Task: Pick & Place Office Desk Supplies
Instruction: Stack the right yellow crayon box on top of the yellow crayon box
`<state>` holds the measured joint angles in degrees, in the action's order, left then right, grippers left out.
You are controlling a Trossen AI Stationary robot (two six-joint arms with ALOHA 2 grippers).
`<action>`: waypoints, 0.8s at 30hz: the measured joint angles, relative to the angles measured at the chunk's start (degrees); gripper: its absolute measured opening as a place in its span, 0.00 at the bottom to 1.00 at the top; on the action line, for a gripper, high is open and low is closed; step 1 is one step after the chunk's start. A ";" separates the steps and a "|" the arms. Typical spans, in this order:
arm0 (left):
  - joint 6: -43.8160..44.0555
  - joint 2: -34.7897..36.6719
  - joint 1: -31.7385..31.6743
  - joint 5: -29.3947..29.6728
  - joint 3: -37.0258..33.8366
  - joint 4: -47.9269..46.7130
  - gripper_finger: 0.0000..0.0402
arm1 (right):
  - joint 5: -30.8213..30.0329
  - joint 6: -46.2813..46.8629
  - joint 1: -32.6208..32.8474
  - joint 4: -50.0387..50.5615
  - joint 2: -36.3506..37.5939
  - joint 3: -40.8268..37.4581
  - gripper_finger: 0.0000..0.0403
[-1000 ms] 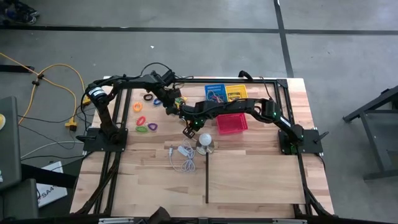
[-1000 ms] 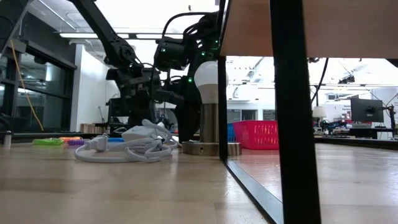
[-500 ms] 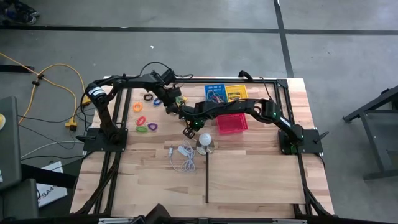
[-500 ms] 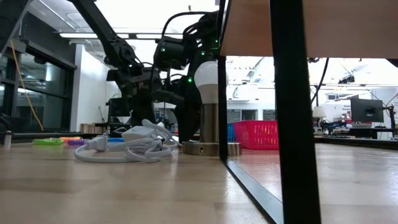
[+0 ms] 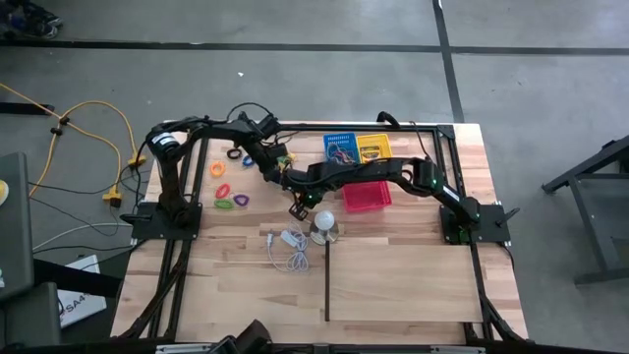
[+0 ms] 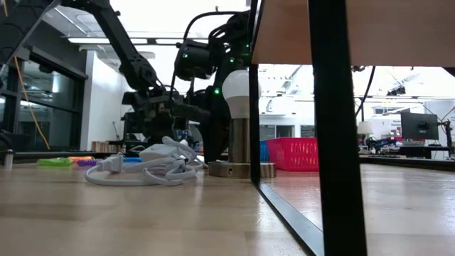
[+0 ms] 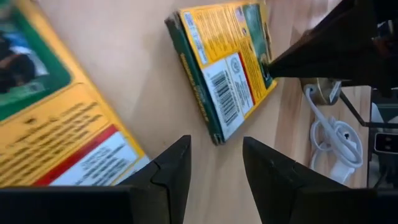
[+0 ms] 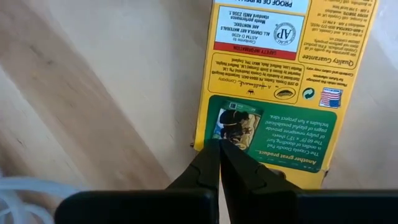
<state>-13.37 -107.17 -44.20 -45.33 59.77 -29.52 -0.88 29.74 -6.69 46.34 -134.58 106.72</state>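
Two yellow-and-green packets lie flat on the wooden table. One packet (image 7: 224, 74) sits under my right gripper (image 8: 217, 149), which is shut and points steeply down; in the high view the right arm (image 5: 339, 175) hides it. The other packet (image 7: 56, 124) lies close to my left gripper (image 7: 214, 165) and shows as the yellow-green packet (image 5: 284, 157) in the high view. The left gripper is open and hovers low over bare wood between the two packets, touching neither. Several coloured rings (image 5: 228, 187) lie at the far left. My right gripper presses its shut fingertips (image 8: 211, 158) down on the packet's printed face, at the green panel (image 8: 239, 127) near one end of the packet. The fingers come from above, slanting steeply down. The packet lies flat on the table.
Blue (image 5: 339, 147) and yellow (image 5: 373, 147) baskets stand at the far edge, and a red basket (image 5: 366, 195) stands nearer. A white bulb on a silvery base (image 5: 324, 224) and a coiled white cord (image 5: 287, 246) lie just on the near side of the right gripper. A black bar (image 5: 326, 280) edges a raised board.
My left gripper has sunk toward the table beside the packets and has tipped a little, staying open. My right gripper and its packet have kept still.
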 joint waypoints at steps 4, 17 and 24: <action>-0.09 -0.14 0.88 -0.01 0.00 0.50 0.35 | 0.98 0.26 0.69 -0.01 0.00 0.00 0.00; 2.74 -0.47 2.68 0.85 0.00 2.61 0.35 | 0.93 0.66 0.82 0.07 0.00 0.00 0.00; 4.43 -0.47 3.93 1.87 0.00 2.75 0.35 | 0.11 0.61 1.03 -0.09 0.00 0.00 0.00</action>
<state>-8.94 -107.63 -40.27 -43.46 59.77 -26.76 -0.76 30.35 -5.66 46.26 -134.58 106.72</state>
